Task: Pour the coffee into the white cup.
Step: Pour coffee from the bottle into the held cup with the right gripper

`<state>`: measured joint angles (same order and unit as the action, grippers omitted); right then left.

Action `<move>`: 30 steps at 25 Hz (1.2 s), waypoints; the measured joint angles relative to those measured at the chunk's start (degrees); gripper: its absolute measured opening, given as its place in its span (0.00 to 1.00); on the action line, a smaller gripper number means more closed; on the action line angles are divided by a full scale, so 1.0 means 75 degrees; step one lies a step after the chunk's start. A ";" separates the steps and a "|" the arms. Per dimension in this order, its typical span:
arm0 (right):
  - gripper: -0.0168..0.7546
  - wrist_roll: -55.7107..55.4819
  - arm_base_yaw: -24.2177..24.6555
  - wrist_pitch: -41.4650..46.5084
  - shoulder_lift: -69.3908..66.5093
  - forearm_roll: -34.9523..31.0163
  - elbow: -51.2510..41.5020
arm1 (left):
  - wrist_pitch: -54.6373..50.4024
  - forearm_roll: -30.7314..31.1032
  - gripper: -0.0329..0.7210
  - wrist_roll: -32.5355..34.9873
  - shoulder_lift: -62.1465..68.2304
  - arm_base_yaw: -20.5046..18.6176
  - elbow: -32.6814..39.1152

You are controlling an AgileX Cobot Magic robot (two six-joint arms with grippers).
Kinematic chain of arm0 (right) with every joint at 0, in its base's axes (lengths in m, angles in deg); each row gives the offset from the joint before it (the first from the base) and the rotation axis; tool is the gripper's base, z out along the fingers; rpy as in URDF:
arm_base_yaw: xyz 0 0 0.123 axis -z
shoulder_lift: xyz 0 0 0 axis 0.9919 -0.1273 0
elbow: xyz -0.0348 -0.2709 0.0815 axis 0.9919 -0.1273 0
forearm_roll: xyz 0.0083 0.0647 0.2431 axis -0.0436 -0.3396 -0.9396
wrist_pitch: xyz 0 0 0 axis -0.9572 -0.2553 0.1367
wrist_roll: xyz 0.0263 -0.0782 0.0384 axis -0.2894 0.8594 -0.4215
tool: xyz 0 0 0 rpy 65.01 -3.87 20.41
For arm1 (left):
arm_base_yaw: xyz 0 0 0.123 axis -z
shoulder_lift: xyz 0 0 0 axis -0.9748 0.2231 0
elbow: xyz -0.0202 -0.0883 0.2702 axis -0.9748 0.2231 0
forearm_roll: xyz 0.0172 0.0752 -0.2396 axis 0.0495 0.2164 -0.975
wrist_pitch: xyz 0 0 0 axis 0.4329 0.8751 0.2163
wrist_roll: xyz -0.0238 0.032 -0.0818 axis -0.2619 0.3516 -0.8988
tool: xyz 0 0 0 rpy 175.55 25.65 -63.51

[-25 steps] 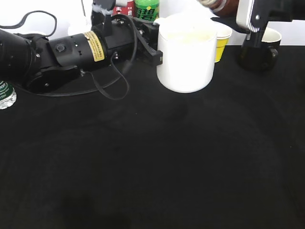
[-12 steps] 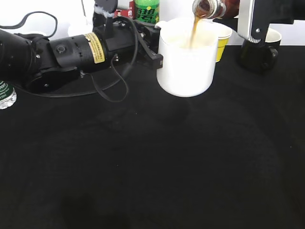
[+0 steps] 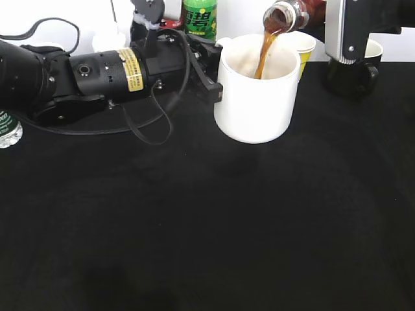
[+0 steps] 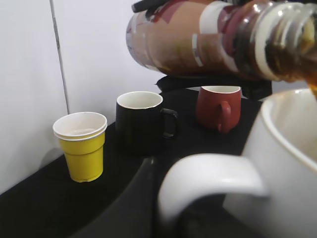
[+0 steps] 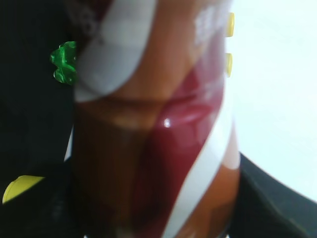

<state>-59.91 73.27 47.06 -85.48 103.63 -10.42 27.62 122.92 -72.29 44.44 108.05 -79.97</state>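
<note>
- The coffee [image 3: 290,14] is being held tipped, neck lowest, above the rim of the white cup [image 3: 259,91], so its brown stream [image 3: 264,55] is falling straight inside rather than onto the black surface [image 3: 207,220].
- The right gripper is carrying that bottle; its jaws are showing above and below it in the left wrist view, the right wrist view being filled by the label, and they are evidently clamping the bottle.
- The left arm [image 3: 97,71] is holding the cup up above the table, its jaws pinching the handle.
- Counting outward: one white cup, one coffee bottle, two stacked yellow paper cups [image 4: 81,146], one black mug [image 4: 141,121], one red mug [image 4: 218,106], one green bottle [image 3: 199,14].
</note>
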 joint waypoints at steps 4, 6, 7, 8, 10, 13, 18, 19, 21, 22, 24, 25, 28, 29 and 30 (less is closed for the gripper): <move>0.70 0.0267 0.0000 0.0000 0.0000 0.0000 0.0000 | -0.0110 0.0006 0.12 0.0000 0.0000 0.0000 0.0000; 0.70 0.0312 0.0000 0.0000 0.0000 0.0000 0.0000 | -0.0126 0.0009 0.12 0.0000 0.0000 0.0000 0.0000; 0.70 0.0318 0.0000 0.0000 0.0000 0.0000 0.0000 | -0.0128 0.0015 0.12 0.0000 0.0000 0.0000 0.0000; 0.70 0.0318 0.0000 0.0000 0.0000 0.0000 0.0000 | -0.0145 0.0023 0.12 0.0000 0.0000 0.0000 0.0000; 0.70 0.0327 0.0000 0.0000 0.0000 0.0000 0.0000 | -0.0168 0.0039 0.12 0.0000 0.0000 0.0000 0.0000; 0.70 0.0406 0.0000 0.0000 0.0000 0.0000 0.0000 | -0.0177 0.0048 0.12 0.0000 0.0000 0.0000 0.0000; 0.70 0.0671 0.0000 0.0000 0.0000 0.0000 0.0000 | -0.0236 0.0048 0.12 0.0000 0.0000 0.0000 0.0000; 0.70 0.0795 0.0000 0.0000 0.0000 0.0000 0.0000 | -0.0236 0.0048 0.12 0.0000 0.0000 0.0000 0.0000; 0.70 0.0869 0.0000 0.0000 0.0000 0.0000 0.0000 | -0.0236 0.0048 0.12 0.0000 0.0000 0.0000 0.0000; 0.70 0.0925 0.0000 0.0000 0.0000 0.0000 0.0000 | -0.0242 0.0048 0.12 0.0000 0.0000 0.0000 0.0000; 0.70 0.0993 0.0000 0.0000 0.0000 -0.0007 0.0000 | -0.0242 0.0048 0.12 0.0000 0.0000 0.0000 0.0000; 0.70 0.1001 0.0000 0.0000 0.0000 -0.0007 0.0000 | -0.0245 0.0054 0.12 0.0000 0.0000 0.0000 0.0000; 0.70 0.1001 0.0000 0.0000 0.0000 -0.0014 0.0000 | -0.0253 0.0054 0.12 0.0000 0.0000 0.0000 0.0000; 0.70 0.0989 0.0000 -0.0019 0.0000 -0.0014 0.0000 | -0.0259 0.0054 0.12 0.0000 0.0000 0.0000 0.0000; 0.70 0.0725 0.0000 -0.0198 0.0000 -0.0014 0.0000 | -0.0262 0.0054 0.12 0.0000 0.0005 0.0000 0.0000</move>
<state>-54.48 73.27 45.57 -85.48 103.53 -10.42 25.65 123.33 -72.29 44.47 108.05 -79.97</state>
